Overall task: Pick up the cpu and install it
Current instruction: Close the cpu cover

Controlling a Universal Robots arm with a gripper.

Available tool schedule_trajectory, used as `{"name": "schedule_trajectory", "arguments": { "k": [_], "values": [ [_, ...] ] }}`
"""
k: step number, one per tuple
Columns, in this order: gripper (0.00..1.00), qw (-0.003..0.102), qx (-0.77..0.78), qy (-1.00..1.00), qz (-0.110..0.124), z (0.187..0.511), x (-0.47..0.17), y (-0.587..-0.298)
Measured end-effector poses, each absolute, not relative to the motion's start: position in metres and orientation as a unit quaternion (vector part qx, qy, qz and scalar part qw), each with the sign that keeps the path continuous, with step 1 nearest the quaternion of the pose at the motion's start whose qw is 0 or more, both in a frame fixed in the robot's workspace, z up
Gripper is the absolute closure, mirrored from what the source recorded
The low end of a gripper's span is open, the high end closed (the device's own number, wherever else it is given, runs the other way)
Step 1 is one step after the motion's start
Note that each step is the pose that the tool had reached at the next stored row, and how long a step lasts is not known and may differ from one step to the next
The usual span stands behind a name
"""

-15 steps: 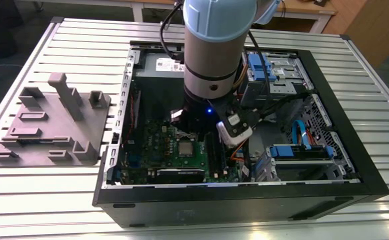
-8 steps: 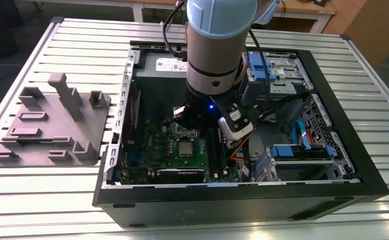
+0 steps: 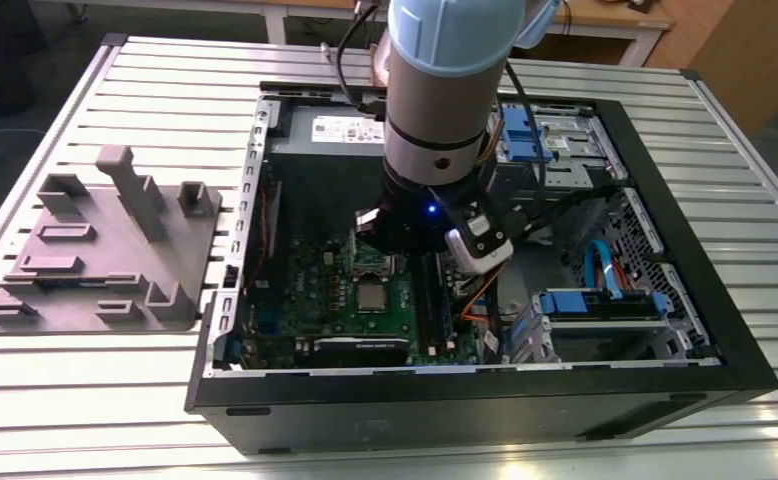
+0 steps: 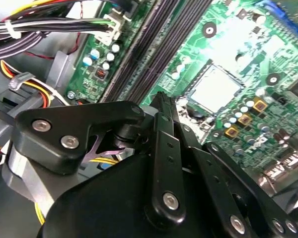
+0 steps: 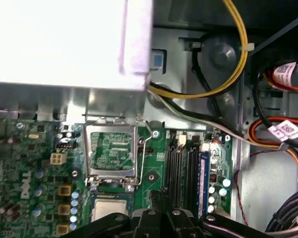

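The cpu is a small silver-grey square lying flat in the socket on the green motherboard inside the open computer case. In both wrist views its pale metal top is bare, with nothing gripping it. Beside the cpu, the socket's metal frame and lever are swung open. My gripper hangs just above the board beside the socket, over the dark memory slots. Its black fingers meet at the tips and hold nothing. In the exterior view the gripper is to the cpu's right.
Case walls ring the board. Yellow, black and red cable bundles and blue drive brackets crowd the exterior view's right. A grey power supply sits at the back. A grey plastic tray with raised blocks lies outside the case on the slatted table.
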State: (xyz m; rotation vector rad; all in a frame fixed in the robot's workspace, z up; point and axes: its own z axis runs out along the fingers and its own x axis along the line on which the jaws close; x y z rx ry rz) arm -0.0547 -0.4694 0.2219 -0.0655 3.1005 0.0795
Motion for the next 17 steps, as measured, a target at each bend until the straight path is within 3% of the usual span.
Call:
{"name": "schedule_trajectory", "arguments": {
  "k": [6, 17],
  "values": [
    [0.9, 0.02, -0.022, 0.999, 0.026, 0.215, -0.052, -0.452],
    [0.9, 0.019, -0.067, 0.997, 0.027, 0.212, -0.052, -0.448]
  ]
}}
